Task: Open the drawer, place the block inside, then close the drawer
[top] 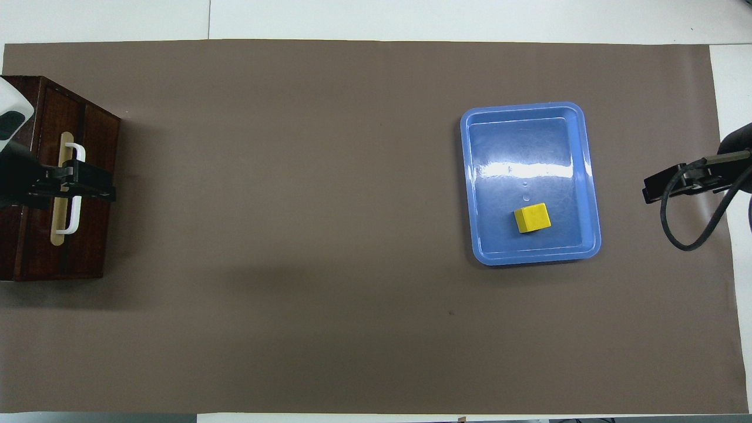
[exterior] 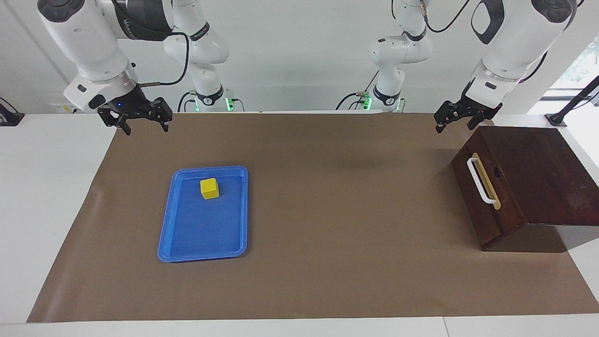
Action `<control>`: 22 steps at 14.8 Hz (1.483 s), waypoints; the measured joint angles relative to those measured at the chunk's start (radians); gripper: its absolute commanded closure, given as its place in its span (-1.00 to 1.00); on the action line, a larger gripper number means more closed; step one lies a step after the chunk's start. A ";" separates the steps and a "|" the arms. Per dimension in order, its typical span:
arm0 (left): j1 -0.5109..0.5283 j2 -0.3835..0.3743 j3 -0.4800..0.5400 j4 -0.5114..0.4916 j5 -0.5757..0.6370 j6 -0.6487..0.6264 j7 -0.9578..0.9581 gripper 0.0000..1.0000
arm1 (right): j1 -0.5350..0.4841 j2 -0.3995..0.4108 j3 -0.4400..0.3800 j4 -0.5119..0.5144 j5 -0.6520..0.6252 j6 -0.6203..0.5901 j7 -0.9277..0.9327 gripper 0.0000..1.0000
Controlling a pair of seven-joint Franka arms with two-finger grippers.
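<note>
From the facing view, the drawer (exterior: 486,182) sits pushed in at the left arm's end of the table, its white handle (exterior: 479,180) lying along a tan strip on the slanted front. The left gripper (exterior: 454,122) hangs in the air just above the front edge of the drawer, touching nothing, its fingers spread apart with nothing between them. Well apart from the drawer, toward the right arm's end, the block (exterior: 209,188) rests in the tray (exterior: 174,243), in the part of it nearer the robots. The right gripper (exterior: 146,125) waits in the air over the edge of the brown mat (exterior: 337,262), its fingers spread apart and holding nothing.

From overhead, the left gripper (top: 88,183) covers the middle of the handle (top: 77,154) on the drawer (top: 94,247). The block (top: 532,217) lies in the tray (top: 474,176), well apart from the drawer. The right gripper (top: 658,189) shows over the mat's (top: 294,235) edge, at the table end away from the drawer.
</note>
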 measured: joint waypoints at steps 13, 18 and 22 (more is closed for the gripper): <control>0.000 0.000 0.000 0.000 0.000 0.000 0.000 -1.00 | -0.042 0.002 0.001 -0.036 0.041 -0.005 0.055 -1.00; 0.000 0.000 0.000 0.000 0.000 0.000 0.000 -1.00 | -0.057 0.052 0.000 -0.129 0.171 0.051 0.346 -1.00; 0.000 0.000 0.000 0.000 0.000 0.000 0.000 -1.00 | -0.096 0.093 0.000 -0.252 0.337 0.166 0.594 -1.00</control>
